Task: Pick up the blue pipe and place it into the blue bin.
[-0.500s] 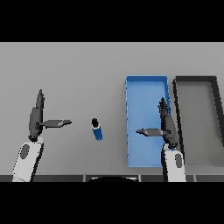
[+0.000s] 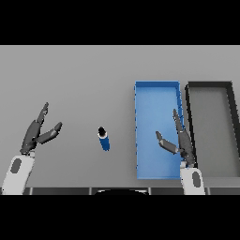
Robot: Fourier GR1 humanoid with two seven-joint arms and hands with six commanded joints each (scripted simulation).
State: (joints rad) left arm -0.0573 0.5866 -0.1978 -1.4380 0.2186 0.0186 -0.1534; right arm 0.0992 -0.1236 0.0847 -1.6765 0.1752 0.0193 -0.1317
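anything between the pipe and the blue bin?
No. In the head view, only bare table lies between the pipe and the blue bin. The right hand hangs over the bin, not in that gap.

Blue pipe (image 2: pixel 104 139) stands upright — left of blue bin (image 2: pixel 157 91)

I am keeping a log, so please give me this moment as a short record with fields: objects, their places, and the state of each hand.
blue pipe: stands on the grey table, held by nothing
blue bin: right of the pipe, nothing inside
dark bin: right of the blue bin
left hand: open, left of the pipe
right hand: open, over the blue bin
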